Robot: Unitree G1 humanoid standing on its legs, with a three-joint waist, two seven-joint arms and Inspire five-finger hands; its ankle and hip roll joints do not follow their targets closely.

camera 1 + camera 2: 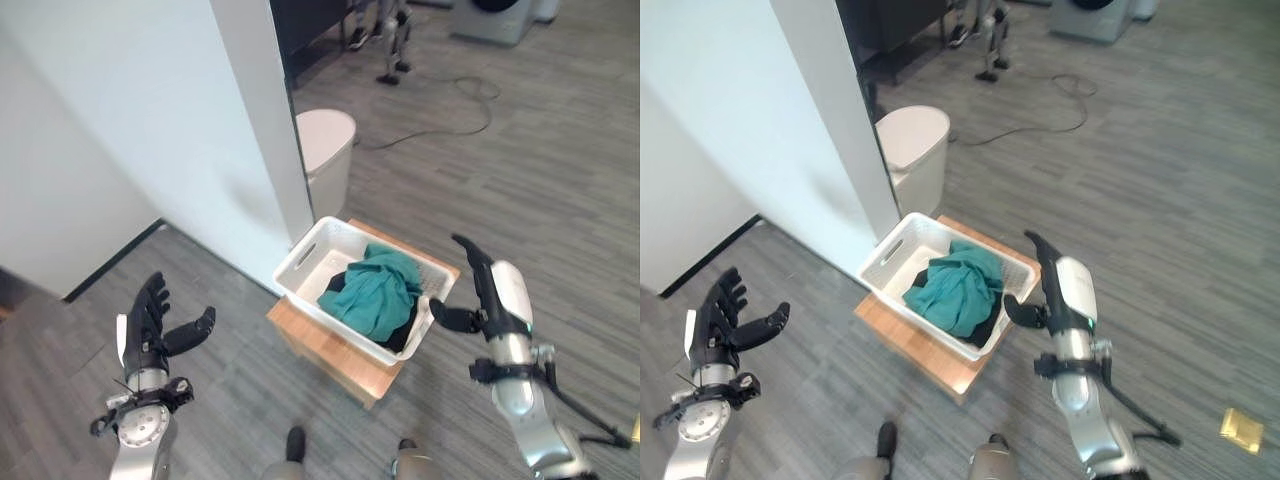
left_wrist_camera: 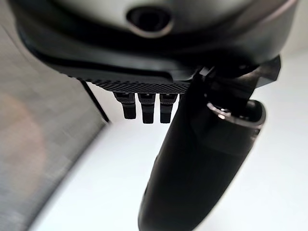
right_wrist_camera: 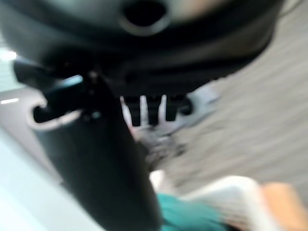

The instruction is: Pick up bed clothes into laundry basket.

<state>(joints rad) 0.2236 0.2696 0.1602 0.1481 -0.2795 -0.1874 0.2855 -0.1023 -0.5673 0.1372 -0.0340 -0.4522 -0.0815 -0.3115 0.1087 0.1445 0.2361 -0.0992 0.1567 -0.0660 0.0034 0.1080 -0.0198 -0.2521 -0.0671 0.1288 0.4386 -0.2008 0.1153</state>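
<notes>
Both hands empty, teal bed clothes in the basket.

The left hand [image 1: 152, 325] is raised over grey plank floor [image 1: 540, 170], fingers spread straight; the right hand [image 1: 490, 285] stands upright just beside the white slotted plastic laundry basket [image 1: 300, 262], fingers straight. Crumpled teal bed clothes [image 1: 375, 290] lie inside, on a low wooden worktop [image 1: 320, 350] against the white wall corner [image 1: 255, 120], near a white round bin [image 1: 328, 150].

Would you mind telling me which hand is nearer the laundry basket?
Right. The right hand hangs open just beside the laundry basket, by its rim; the left hand is open, well off over the floor.
</notes>
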